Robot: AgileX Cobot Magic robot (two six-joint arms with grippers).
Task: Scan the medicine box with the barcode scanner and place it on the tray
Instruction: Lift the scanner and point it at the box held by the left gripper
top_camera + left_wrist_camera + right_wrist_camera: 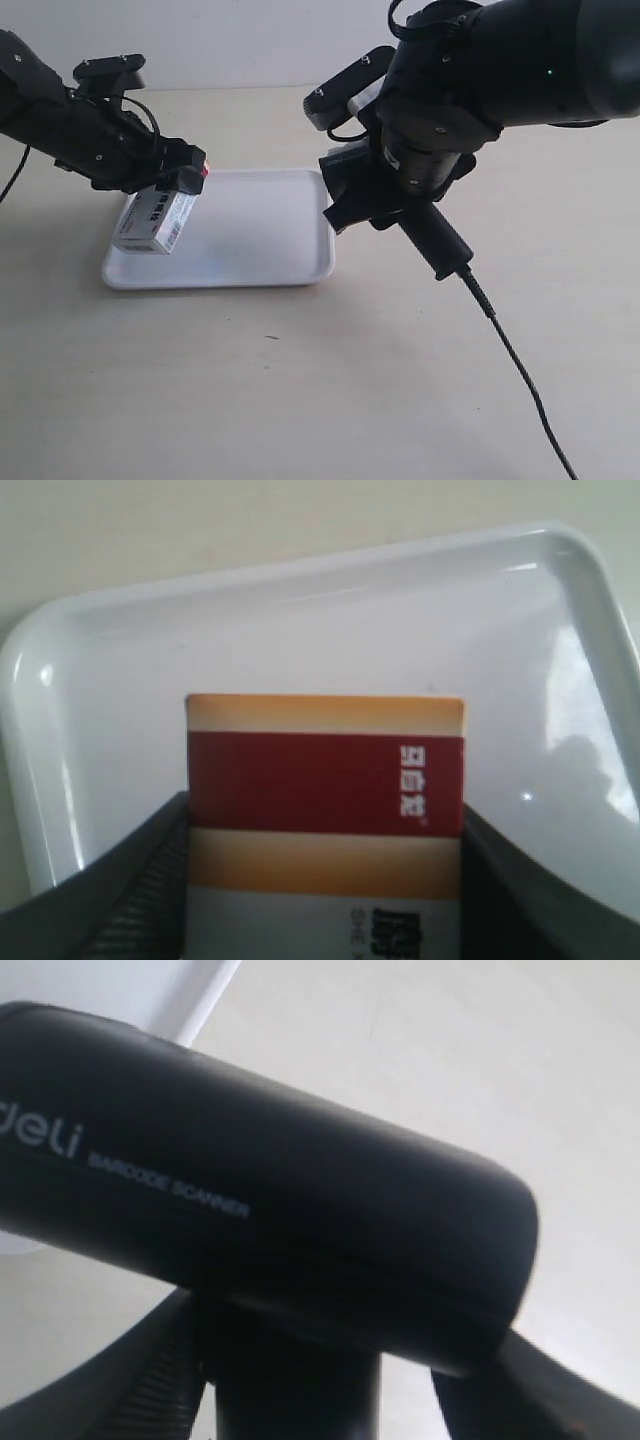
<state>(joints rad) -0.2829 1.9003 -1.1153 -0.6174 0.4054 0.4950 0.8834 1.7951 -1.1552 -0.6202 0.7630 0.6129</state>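
Observation:
The medicine box (155, 222), white with a barcode on its side, hangs over the left part of the white tray (260, 235). My left gripper (178, 180) is shut on it. In the left wrist view the box (325, 780) shows its tan and dark red stripes between the two black fingers (135, 890), with the tray (300, 630) below. The black barcode scanner (385, 195) is held by my right gripper, its handle (440, 245) slanting down to the right and its cable (520, 370) trailing off. It fills the right wrist view as the scanner (260, 1190), the fingers (120, 1380) closed on its neck.
The tray lies on a plain beige tabletop (300, 380). The scanner head hangs just past the tray's right rim (328, 225). The cable runs across the table to the lower right edge of the exterior view.

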